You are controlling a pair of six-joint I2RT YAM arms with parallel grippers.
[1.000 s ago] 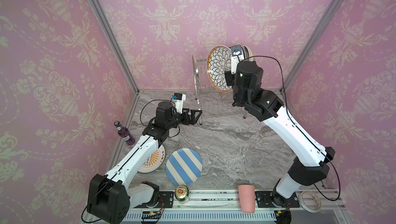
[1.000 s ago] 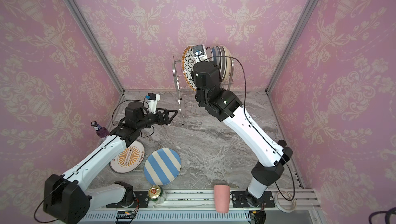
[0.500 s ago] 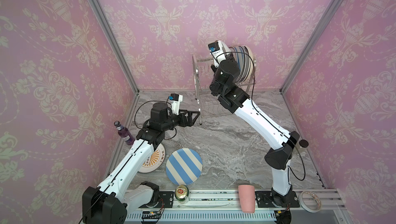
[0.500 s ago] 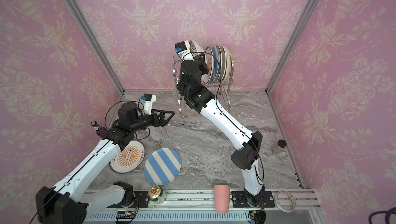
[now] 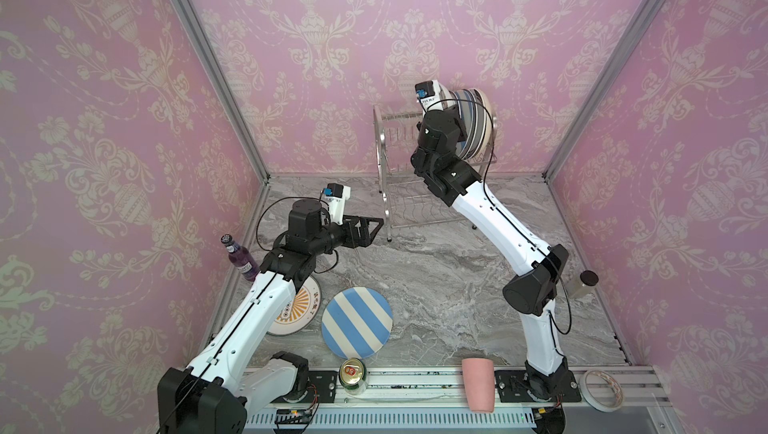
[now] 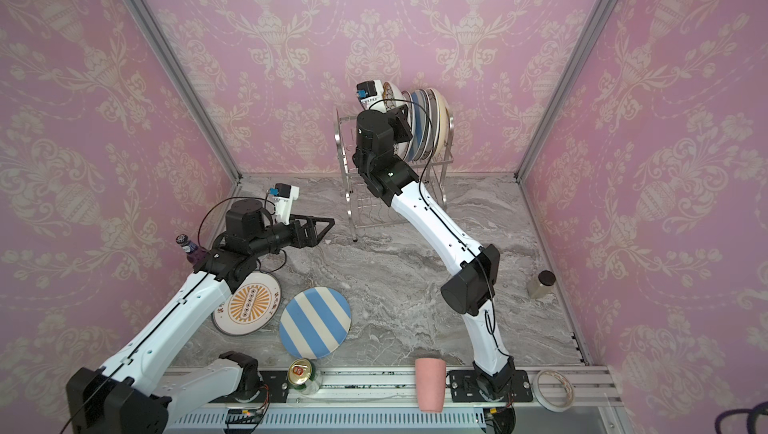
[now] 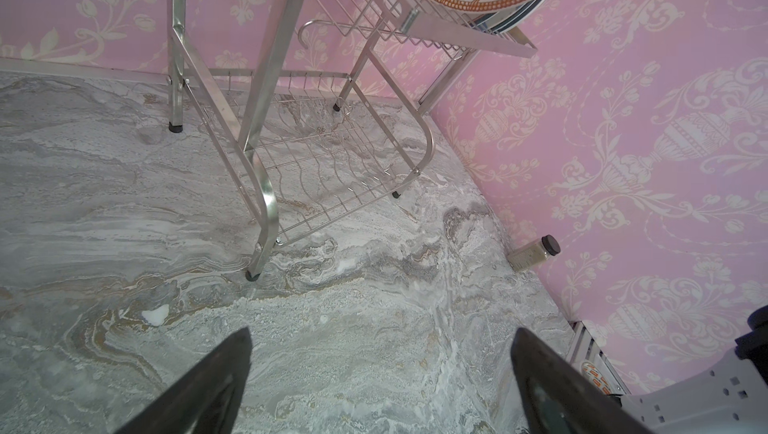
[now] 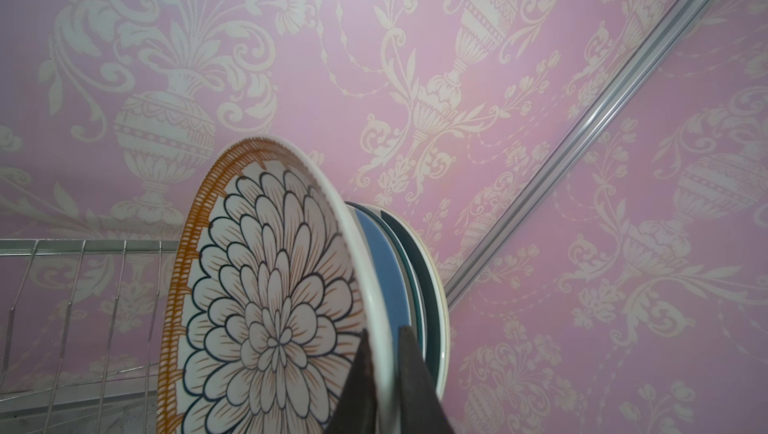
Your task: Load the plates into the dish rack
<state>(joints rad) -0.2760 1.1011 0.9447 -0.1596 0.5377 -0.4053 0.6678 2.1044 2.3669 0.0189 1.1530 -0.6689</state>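
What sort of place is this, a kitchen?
Likely a staged robot test booth: pink wallpaper panels in metal framing, two arms bolted to a front rail, a dish rack on a marble-look tabletop.

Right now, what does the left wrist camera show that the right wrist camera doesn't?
Only left wrist: the table, the lower shelf and feet of the dish rack, a jar by the wall, and the open left gripper. Only right wrist: the right gripper shut on the rim of the petal-patterned plate. Both: that plate at the rack's upper shelf, other plates' edges behind it, pink wallpaper.
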